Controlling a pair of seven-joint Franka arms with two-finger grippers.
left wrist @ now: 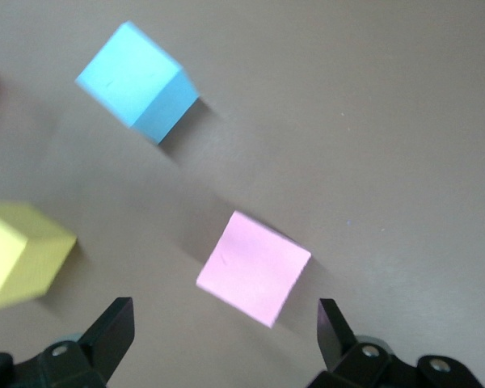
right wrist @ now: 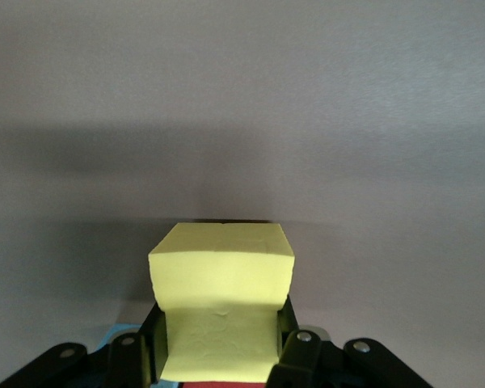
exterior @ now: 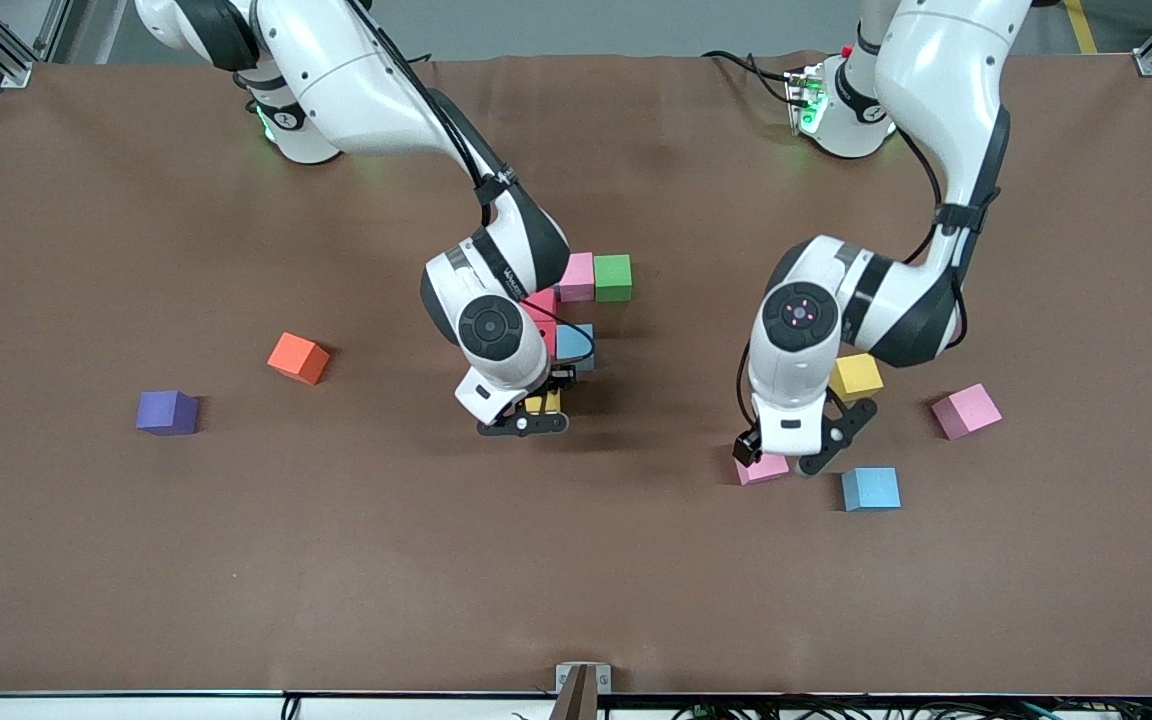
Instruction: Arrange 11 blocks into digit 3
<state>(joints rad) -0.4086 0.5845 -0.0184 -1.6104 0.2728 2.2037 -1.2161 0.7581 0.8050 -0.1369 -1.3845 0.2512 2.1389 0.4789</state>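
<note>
On the table (exterior: 236,560), three pink blocks, one under spread left fingers (left wrist: 113,331); right fingers (right wrist: 287,356) pinching one yellow block (right wrist: 222,299).

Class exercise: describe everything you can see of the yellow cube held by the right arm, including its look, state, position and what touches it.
The yellow cube is a pale, matte block that looks like foam. The right end effector is shut on it, one finger pressing each side, and its flanks look squeezed in where they grip. It sits just nearer the front camera than the cluster of placed blocks, next to the light blue cube. Whether it rests on the table cannot be told.
</note>
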